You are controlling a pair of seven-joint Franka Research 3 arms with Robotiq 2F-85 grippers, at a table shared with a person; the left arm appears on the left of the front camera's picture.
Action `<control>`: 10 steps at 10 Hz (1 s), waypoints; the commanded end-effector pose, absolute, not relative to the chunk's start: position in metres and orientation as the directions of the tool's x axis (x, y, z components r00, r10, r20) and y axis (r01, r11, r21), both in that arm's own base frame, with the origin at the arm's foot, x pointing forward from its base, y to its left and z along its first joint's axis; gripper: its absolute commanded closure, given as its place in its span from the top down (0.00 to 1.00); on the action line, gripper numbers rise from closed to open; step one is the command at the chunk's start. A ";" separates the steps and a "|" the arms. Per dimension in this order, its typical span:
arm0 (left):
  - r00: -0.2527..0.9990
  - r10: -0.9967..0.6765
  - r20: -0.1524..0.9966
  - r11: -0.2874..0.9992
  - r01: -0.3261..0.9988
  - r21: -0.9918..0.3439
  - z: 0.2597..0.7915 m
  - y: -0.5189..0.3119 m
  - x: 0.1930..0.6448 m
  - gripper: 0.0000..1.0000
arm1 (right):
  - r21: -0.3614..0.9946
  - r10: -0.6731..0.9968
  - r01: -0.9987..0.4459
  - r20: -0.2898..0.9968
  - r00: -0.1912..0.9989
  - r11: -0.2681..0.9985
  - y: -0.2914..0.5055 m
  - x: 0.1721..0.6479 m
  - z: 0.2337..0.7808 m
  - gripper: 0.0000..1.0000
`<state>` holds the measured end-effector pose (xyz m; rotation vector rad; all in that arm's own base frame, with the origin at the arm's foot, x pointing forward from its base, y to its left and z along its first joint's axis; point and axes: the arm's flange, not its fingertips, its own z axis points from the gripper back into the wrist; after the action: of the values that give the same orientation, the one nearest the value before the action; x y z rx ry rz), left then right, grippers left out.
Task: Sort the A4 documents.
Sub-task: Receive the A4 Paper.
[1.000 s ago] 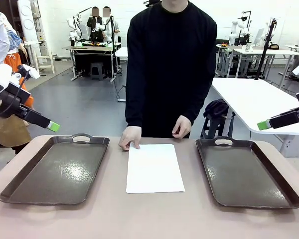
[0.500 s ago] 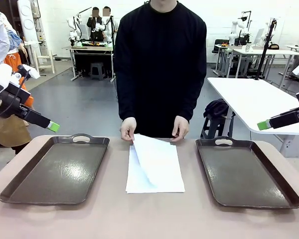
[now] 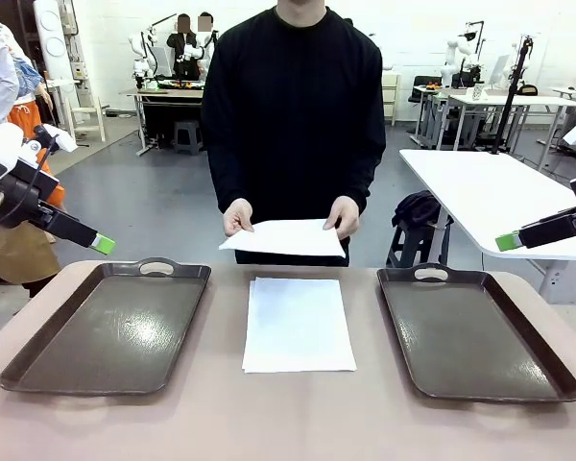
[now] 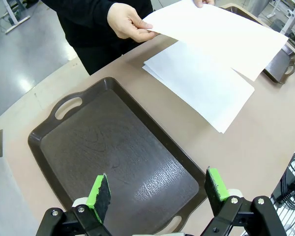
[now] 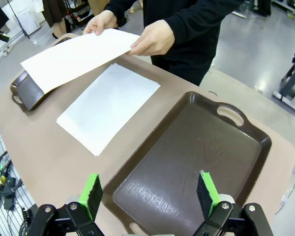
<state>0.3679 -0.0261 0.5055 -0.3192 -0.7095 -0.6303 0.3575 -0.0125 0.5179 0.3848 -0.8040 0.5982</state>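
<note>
Left gripper state: the black two-finger left gripper [image 4: 158, 189] with green pads stands spread to its full width. Nothing lies between its fingers and it touches nothing.
Left gripper position: it hangs in the air over the left dark brown handled plastic tray [image 4: 49, 147], well above the tray floor.
Right gripper state: the black, green-padded right gripper [image 5: 150, 192] is likewise spread wide, holding and touching nothing.
Right gripper position: it hangs in the air over the right dark brown handled plastic tray [image 5: 246, 162].
Trays: both lie flat on the beige table top [image 3: 221, 423], one at each side, each with a cut-out handle at the end toward the person. Both interiors are bare.
Stack of white A4 paper sheets [image 3: 298, 325]: it lies flat at mid-table between the two trays and touches neither. The edges are slightly offset at the far corner.
Lifted white A4 paper sheet [image 3: 286, 237]: held roughly level in the air above the table's far edge, clear of the stack.
Person's hands: the hand nearer the left tray [image 3: 237, 217] and the hand nearer the right tray [image 3: 343, 216] each pinch one side of the lifted sheet.
Person: stands at the far side in a black long-sleeved top.
</note>
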 end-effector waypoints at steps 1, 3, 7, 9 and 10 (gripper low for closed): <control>0.585 -0.425 0.691 0.770 0.635 -0.064 0.506 -0.026 0.368 1.00 | 0.104 0.346 -0.634 0.764 0.544 0.766 -0.012 0.358 0.517 1.00; 0.585 -0.425 0.691 0.770 0.635 -0.064 0.506 -0.026 0.368 1.00 | 0.104 0.346 -0.634 0.764 0.544 0.766 -0.012 0.358 0.517 1.00; 0.585 -0.425 0.691 0.770 0.635 -0.064 0.506 -0.026 0.368 1.00 | 0.104 0.346 -0.634 0.764 0.544 0.766 -0.012 0.358 0.517 1.00; 0.585 -0.425 0.691 0.770 0.635 -0.064 0.506 -0.026 0.368 1.00 | 0.104 0.346 -0.634 0.764 0.544 0.766 -0.012 0.358 0.517 1.00; 0.585 -0.425 0.691 0.770 0.635 -0.064 0.506 -0.026 0.368 1.00 | 0.104 0.346 -0.634 0.764 0.544 0.766 -0.012 0.358 0.517 1.00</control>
<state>0.3679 -0.0261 0.5055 -0.3192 -0.7095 -0.6303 0.3575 -0.0125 0.5179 0.3848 -0.8040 0.5981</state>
